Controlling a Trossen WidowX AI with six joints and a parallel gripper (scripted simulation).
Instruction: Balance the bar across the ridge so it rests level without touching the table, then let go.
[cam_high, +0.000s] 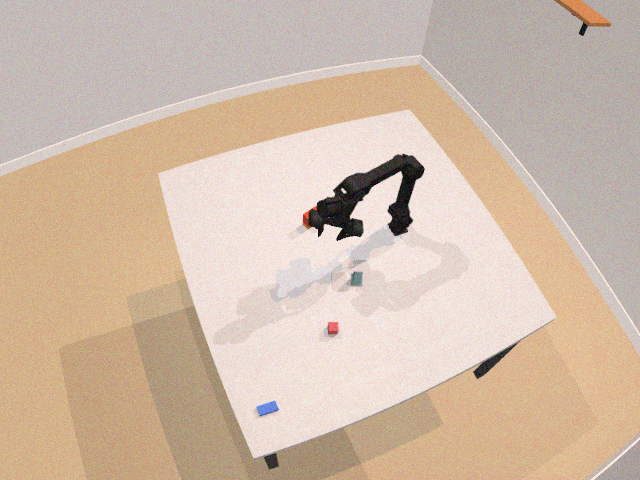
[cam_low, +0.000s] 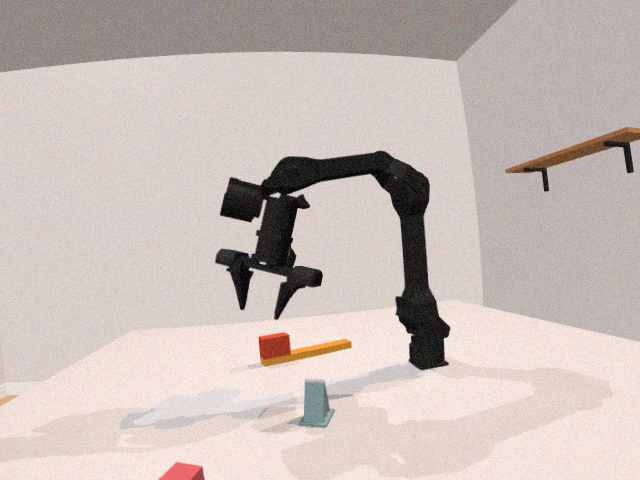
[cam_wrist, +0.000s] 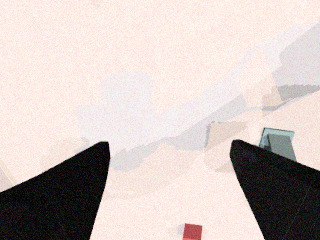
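Note:
The orange bar (cam_low: 323, 350) lies on the table, with a red-orange block (cam_low: 274, 346) (cam_high: 307, 219) on its left end in the exterior view. In the top view the arm hides most of the bar. The teal ridge (cam_low: 315, 401) (cam_high: 356, 279) (cam_wrist: 281, 145) stands upright on the table, nearer to the exterior view than the bar, with nothing on it. My gripper (cam_low: 259, 314) (cam_high: 329, 236) (cam_wrist: 170, 144) is open and empty, pointing down above the table. The bar does not show in the wrist view.
A small red cube (cam_high: 332, 328) (cam_low: 181, 472) (cam_wrist: 192, 232) stands on the table beyond the ridge from the bar. A flat blue block (cam_high: 267, 408) lies near a table corner. A wooden shelf (cam_high: 584, 11) (cam_low: 578, 149) is on the wall.

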